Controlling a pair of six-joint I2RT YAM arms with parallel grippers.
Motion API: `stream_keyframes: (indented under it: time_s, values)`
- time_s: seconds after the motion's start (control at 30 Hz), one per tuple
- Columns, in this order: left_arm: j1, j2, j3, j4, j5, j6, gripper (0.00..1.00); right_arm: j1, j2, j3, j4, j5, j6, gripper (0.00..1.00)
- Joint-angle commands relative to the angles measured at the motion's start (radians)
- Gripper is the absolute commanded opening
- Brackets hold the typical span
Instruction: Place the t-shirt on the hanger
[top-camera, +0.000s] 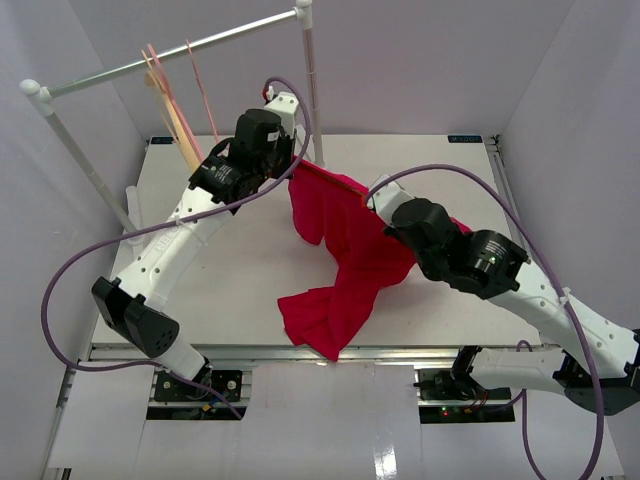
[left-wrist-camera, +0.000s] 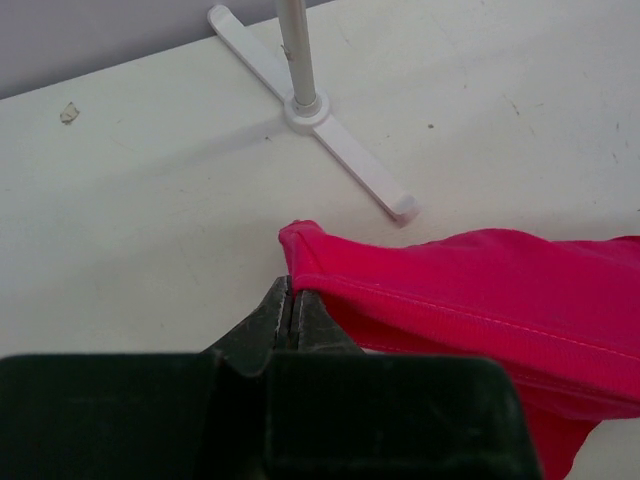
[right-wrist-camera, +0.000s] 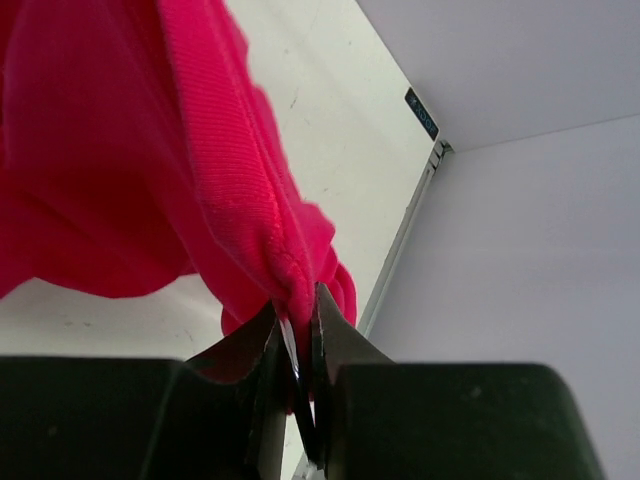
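Red t-shirt (top-camera: 345, 250), edges clenched in left end effector (left-wrist-camera: 293, 300) and right end effector (right-wrist-camera: 300, 322), rack post (left-wrist-camera: 299, 50) just beyond.

One t-shirt (top-camera: 340, 250), one garment rack (top-camera: 240, 31)

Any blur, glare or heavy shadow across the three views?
Top external: even light, soft shadows, all sharp. Left wrist: bright red cloth t-shirt and white table sharp, dark left fingers blurred up close. Right wrist: right fingers soft, ribbed hem crisp.
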Motion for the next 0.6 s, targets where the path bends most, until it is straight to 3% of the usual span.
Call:
stream_keyframes:
  time_s: [0.0,0.1,0.3,0.5,0.57]
  values:
    - [0.022,-0.054,-0.059,0.069,-0.028,0.004,0.00,-0.011,-0.118,-0.002,0.071,-0.031,-0.068,0.08]
    - [0.021,-0.111,-0.142,0.139,0.231,-0.014,0.00,-0.012,-0.157,-0.027,0.113,-0.153,-0.070,0.08]
    - [0.019,-0.240,-0.305,0.302,0.596,-0.099,0.00,-0.012,-0.196,-0.108,0.217,-0.334,-0.056,0.08]
    - [0.016,-0.295,-0.384,0.377,0.702,-0.167,0.00,-0.012,-0.232,-0.198,0.316,-0.460,-0.023,0.08]
    - [0.016,-0.291,-0.402,0.377,0.715,-0.171,0.05,-0.012,-0.238,-0.223,0.339,-0.476,-0.008,0.08]
